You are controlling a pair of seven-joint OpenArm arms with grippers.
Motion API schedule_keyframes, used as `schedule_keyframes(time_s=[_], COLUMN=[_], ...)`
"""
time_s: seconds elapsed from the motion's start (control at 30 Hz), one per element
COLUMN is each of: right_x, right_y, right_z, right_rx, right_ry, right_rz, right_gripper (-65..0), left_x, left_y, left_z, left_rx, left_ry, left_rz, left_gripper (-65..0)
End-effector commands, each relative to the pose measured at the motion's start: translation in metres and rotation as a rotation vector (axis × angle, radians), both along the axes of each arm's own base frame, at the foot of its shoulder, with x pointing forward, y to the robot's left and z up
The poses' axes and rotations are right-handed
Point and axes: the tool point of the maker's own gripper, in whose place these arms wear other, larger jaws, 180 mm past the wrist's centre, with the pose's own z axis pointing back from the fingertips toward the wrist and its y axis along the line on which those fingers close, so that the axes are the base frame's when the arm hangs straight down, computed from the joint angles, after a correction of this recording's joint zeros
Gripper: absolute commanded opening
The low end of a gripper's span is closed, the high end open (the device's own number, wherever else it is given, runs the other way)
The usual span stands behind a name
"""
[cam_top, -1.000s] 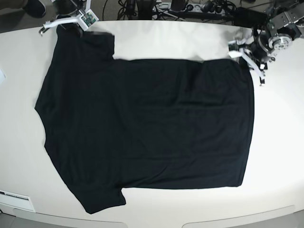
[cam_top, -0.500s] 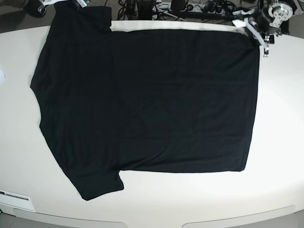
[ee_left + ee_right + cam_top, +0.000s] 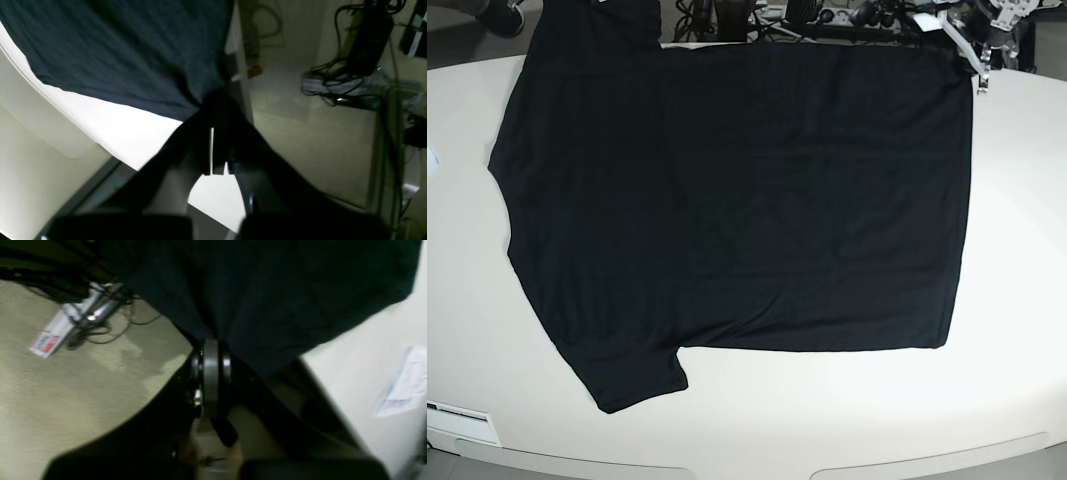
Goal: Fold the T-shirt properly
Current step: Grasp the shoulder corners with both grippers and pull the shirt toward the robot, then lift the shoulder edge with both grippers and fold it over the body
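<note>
One black T-shirt (image 3: 737, 200) lies spread plain-side up on the white table (image 3: 1017, 250), two grippers on it. The left gripper (image 3: 213, 110) is clamped on the cloth's corner at the table's far edge; the right gripper (image 3: 210, 350) pinches the other far corner. Since a second ago the far edge has been pulled back past the table's rim, covering the bare strip.
</note>
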Motion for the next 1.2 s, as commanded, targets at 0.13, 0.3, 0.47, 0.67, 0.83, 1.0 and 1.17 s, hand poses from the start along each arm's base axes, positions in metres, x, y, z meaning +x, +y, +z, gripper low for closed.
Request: schedule_keyframes(time_s=[0.13,0.3,0.47,0.67,0.83,1.0,1.17], right_x=[0.033,0.071,0.099,0.132,0.155,0.171,0.186], right_y=[-0.007,-0.002,-0.005,-0.008,-0.019,-0.028,-0.020], right_z=[0.017,0.025,0.036,0.053,0.062,0.075,0.082], right_rx=[-0.058,-0.049,-0.063,-0.084,-0.061,0.027,0.122], right_ry=[-0.165,-0.282,-0.375,-0.493,-0.527,-0.562,-0.568], right_rz=[0.025,0.077,0.113,0.174,0.149,0.132,0.136], right_gripper=[-65.0,-65.0,-65.0,-65.0,-65.0,-65.0,-65.0], left_x=[0.047,0.053,0.083,0.139,0.164,0.175,0.174], left_y=[0.001,-0.039,-0.050,-0.053,-0.038,-0.038,-0.032], left_z=[0.027,0.039,0.063,0.101,0.112,0.107,0.086], left_rx=[-0.011,-0.187,-0.230,-0.301,-0.318,-0.370,-0.398], left_ry=[-0.193,-0.172,-0.271,-0.424,-0.468,-0.494,-0.487], left_rz=[-0.016,-0.035,-0.060,-0.051,0.027,0.067,0.159], left_gripper=[-65.0,-65.0,-65.0,-65.0,-65.0,-65.0,-65.0])
